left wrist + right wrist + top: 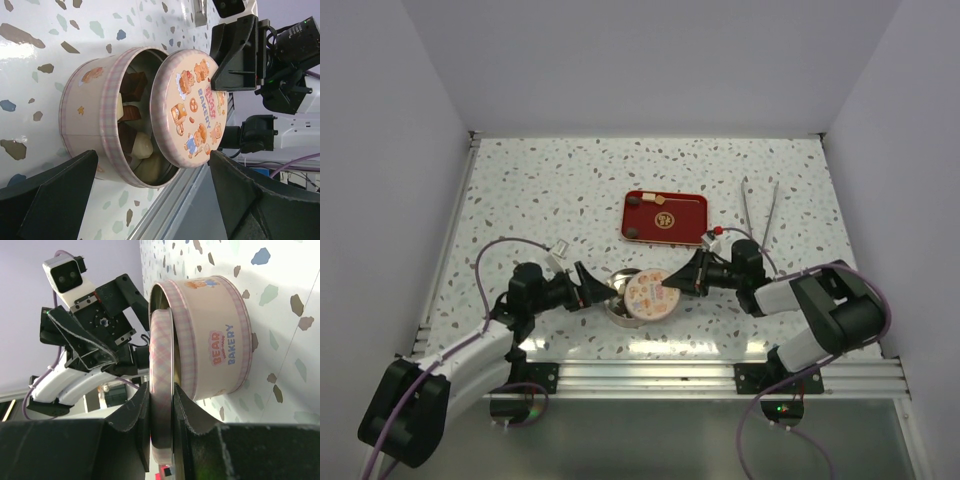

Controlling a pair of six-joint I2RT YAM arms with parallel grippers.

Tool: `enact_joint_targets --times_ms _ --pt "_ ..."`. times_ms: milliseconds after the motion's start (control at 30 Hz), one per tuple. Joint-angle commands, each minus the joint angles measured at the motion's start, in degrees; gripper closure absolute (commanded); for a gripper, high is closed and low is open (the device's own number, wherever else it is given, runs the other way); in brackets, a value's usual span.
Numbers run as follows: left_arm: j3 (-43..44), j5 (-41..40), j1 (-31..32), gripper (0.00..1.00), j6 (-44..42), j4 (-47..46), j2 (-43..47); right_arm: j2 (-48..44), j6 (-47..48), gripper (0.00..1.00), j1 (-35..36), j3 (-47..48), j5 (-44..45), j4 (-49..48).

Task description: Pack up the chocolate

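Note:
A round pink tin (617, 307) stands open near the front edge, with brown and cream chocolate pieces (134, 116) inside. My right gripper (678, 281) is shut on the rim of the tin's bear-printed lid (650, 293) and holds it tilted over the tin's right side. In the right wrist view the lid (162, 365) sits edge-on between the fingers (192, 412), right beside the tin (215, 340). My left gripper (596, 291) is open at the tin's left side. Its fingers (50, 197) stand wide apart, with the tin (92, 117) and the lid (192, 110) ahead between them.
A red rectangular tray (664, 217) lies behind the tin, with small dark pieces (633, 201) at its left corners. Thin metal tongs (760, 210) lie to its right. The table's metal front rail (720, 372) runs just below the tin.

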State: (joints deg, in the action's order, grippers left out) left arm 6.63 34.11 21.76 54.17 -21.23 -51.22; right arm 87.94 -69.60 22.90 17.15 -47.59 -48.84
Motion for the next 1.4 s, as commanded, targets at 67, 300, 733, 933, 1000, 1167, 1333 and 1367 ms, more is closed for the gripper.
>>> enact_joint_targets --times_ms 67,300,733,933,1000,1167,1333,1367 --pt "-0.7 1.3 -0.2 0.00 1.5 -4.9 -1.1 4.3 3.8 1.00 0.7 -0.4 9.1 2.9" --pt "-1.2 1.0 -0.2 0.00 2.2 -6.4 -1.4 10.8 1.3 1.00 3.5 1.9 11.2 -3.1" --pt "-0.7 0.8 -0.2 0.00 2.7 -8.0 -2.0 18.3 -1.1 1.00 6.7 1.2 12.3 -11.0" --pt "-0.6 0.9 -0.1 0.00 3.1 -8.8 -2.2 19.6 -0.4 1.00 7.3 2.3 13.0 -10.8" --pt "-0.5 0.8 -0.2 0.00 3.4 -9.4 -2.3 20.2 -0.5 1.00 7.6 2.5 13.0 -11.5" --pt "-0.6 0.5 -0.1 0.00 4.3 -10.9 -2.7 23.0 -0.3 1.00 8.0 2.8 13.3 -12.7" --pt "-0.2 0.3 -0.1 0.00 4.5 -11.5 -3.0 25.3 -1.6 1.00 8.4 2.5 13.2 -16.2" --pt "-0.1 0.3 -0.1 0.00 4.5 -11.6 -3.1 25.6 -1.4 1.00 8.5 2.5 13.3 -16.3"
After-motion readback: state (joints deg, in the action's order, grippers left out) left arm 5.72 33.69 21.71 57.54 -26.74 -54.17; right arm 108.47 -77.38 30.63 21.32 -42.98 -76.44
